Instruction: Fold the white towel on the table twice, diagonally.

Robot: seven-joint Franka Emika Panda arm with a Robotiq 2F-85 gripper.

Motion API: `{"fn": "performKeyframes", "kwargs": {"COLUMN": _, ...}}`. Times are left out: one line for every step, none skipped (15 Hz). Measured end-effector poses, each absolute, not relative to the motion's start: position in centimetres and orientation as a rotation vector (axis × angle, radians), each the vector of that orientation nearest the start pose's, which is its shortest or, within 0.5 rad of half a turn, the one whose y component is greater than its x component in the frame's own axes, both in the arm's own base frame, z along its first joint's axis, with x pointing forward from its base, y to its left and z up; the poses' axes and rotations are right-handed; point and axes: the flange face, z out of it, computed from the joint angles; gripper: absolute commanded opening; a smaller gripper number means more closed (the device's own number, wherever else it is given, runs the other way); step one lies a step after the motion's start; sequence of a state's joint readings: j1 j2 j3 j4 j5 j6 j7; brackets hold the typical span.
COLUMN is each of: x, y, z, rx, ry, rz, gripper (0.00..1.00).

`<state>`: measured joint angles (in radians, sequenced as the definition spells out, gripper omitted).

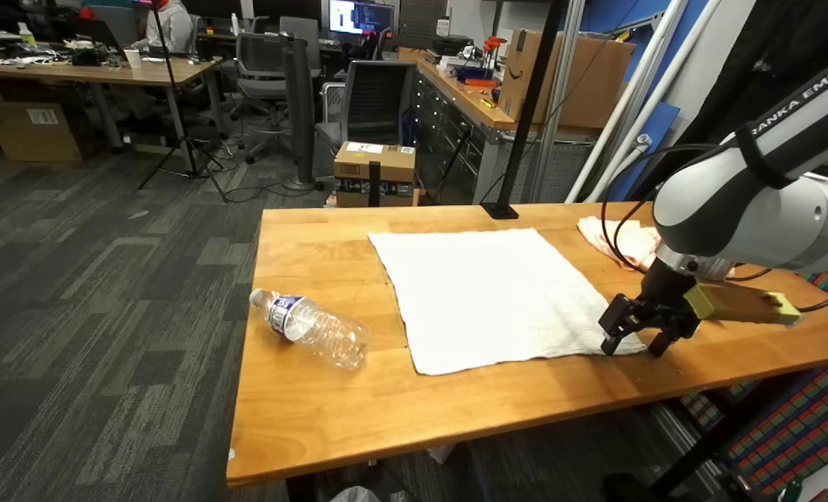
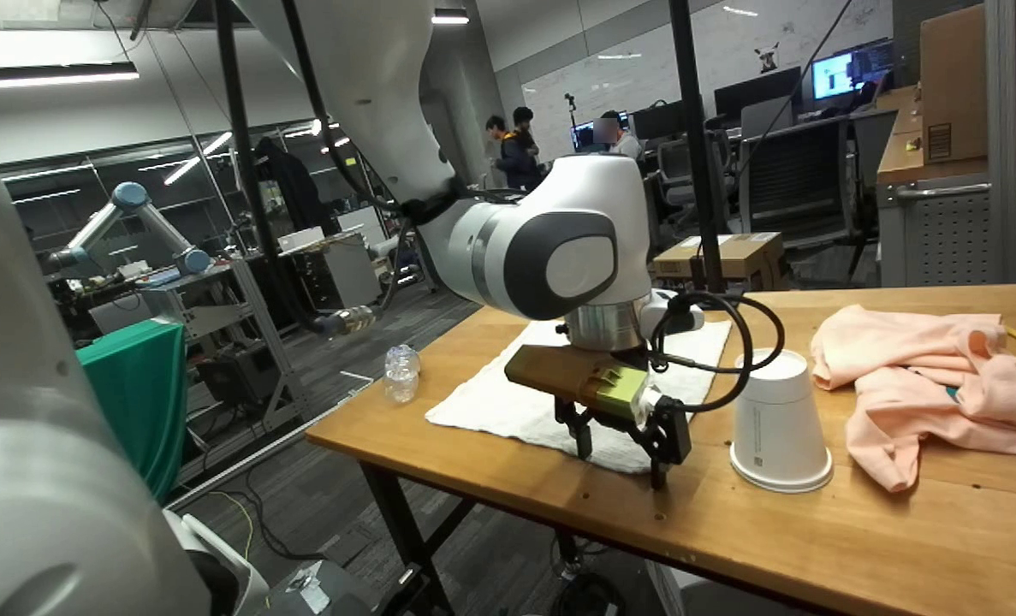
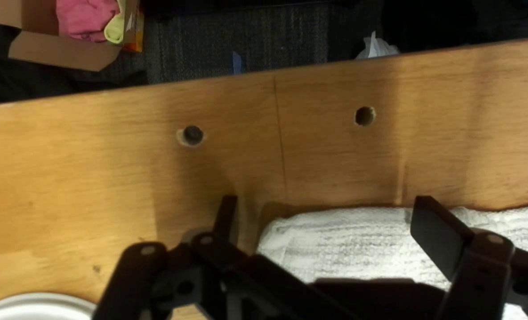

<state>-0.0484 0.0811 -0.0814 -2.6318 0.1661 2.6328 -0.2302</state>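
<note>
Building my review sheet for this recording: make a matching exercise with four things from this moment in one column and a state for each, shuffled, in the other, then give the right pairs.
Things
1. white towel
2. plastic bottle
3. white cup
4. end effector

States
A. lying on its side
B. open, at a corner of the white towel
C. spread out, unfolded
D. upside down, wide rim at the bottom

Pairs: 1-C; 2-A; 3-D; 4-B

Ext. views share table (image 1: pixel 302 418) & towel (image 1: pixel 483 300), diff. angles; wrist cam close, facing down.
</note>
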Motion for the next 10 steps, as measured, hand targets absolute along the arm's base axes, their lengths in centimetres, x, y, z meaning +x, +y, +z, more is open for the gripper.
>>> {"fn": "performKeyframes", "kwargs": {"x": 41.72, "y": -5.93, "z": 21.26, "rx": -3.057, "ry": 0.073, "rz": 0.101, "gripper": 1.0}}
{"fn": "performKeyframes", "kwargs": {"x": 41.72, "y": -5.92, "z": 21.26, "rx": -3.057, "ry": 0.074, "rz": 0.102, "gripper": 1.0}}
{"fn": "performKeyframes", "kwargs": {"x": 41.72, "y": -5.91, "z": 21.26, "rx": -3.056, "ry": 0.075, "rz": 0.103, "gripper": 1.0}}
{"fn": "performKeyframes", "kwargs": {"x": 41.74, "y": -5.9, "z": 21.28, "rx": -3.053, "ry": 0.079, "rz": 0.105, "gripper": 1.0}}
{"fn": "performKeyframes", "kwargs": {"x": 41.78, "y": -5.88, "z": 21.31, "rx": -3.049, "ry": 0.086, "rz": 0.108, "gripper": 1.0}}
{"fn": "performKeyframes", "kwargs": {"x": 41.84, "y": -5.85, "z": 21.35, "rx": -3.045, "ry": 0.093, "rz": 0.111, "gripper": 1.0}}
{"fn": "performKeyframes", "kwargs": {"x": 41.89, "y": -5.82, "z": 21.38, "rx": -3.042, "ry": 0.098, "rz": 0.111, "gripper": 1.0}}
{"fn": "performKeyframes", "kwargs": {"x": 41.95, "y": -5.78, "z": 21.42, "rx": -3.04, "ry": 0.101, "rz": 0.109, "gripper": 1.0}}
{"fn": "performKeyframes", "kwargs": {"x": 42.07, "y": -5.75, "z": 21.5, "rx": -3.04, "ry": 0.101, "rz": 0.105, "gripper": 1.0}}
{"fn": "performKeyframes", "kwargs": {"x": 42.22, "y": -5.73, "z": 21.62, "rx": -3.04, "ry": 0.1, "rz": 0.101, "gripper": 1.0}}
